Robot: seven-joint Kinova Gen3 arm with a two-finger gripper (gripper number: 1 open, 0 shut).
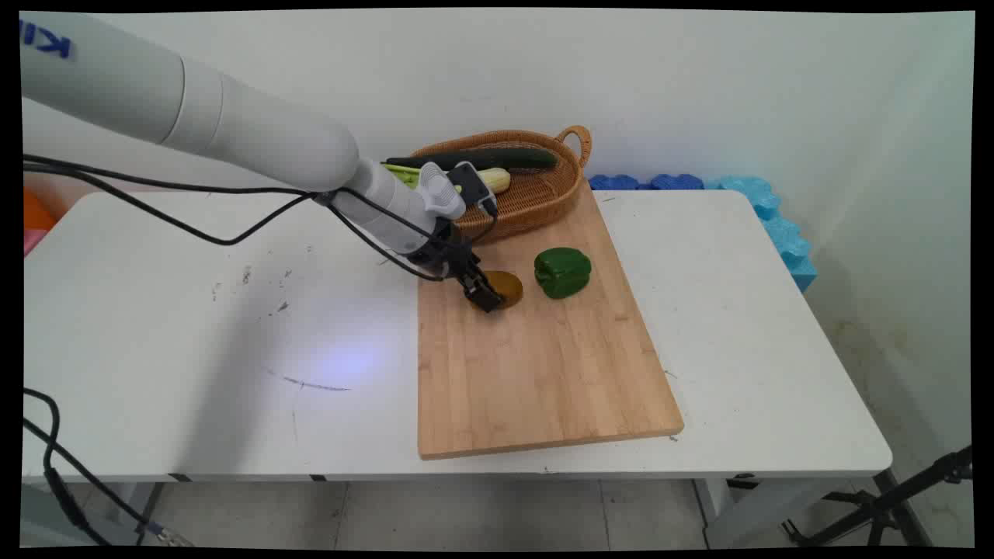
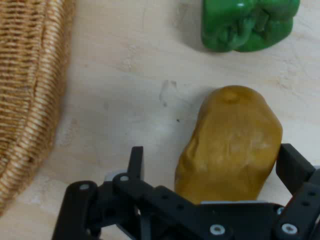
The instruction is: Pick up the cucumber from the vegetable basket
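Observation:
A brown potato (image 1: 509, 285) (image 2: 232, 145) lies on the wooden cutting board (image 1: 543, 365). My gripper (image 1: 485, 296) (image 2: 215, 162) is down at the board and stands open around the potato. The left finger (image 2: 135, 161) is a little apart from it, while the right finger (image 2: 294, 167) sits close against its side. A green bell pepper (image 1: 562, 272) (image 2: 247, 22) rests on the board just right of the potato in the main view.
A wicker basket (image 1: 536, 198) (image 2: 27, 90) stands at the board's far end, close behind the hand, holding a dark cucumber (image 1: 485, 159) and pale vegetables (image 1: 497, 180). Blue foam blocks (image 1: 765, 213) line the table's far right. Black cables (image 1: 155, 206) hang from the arm.

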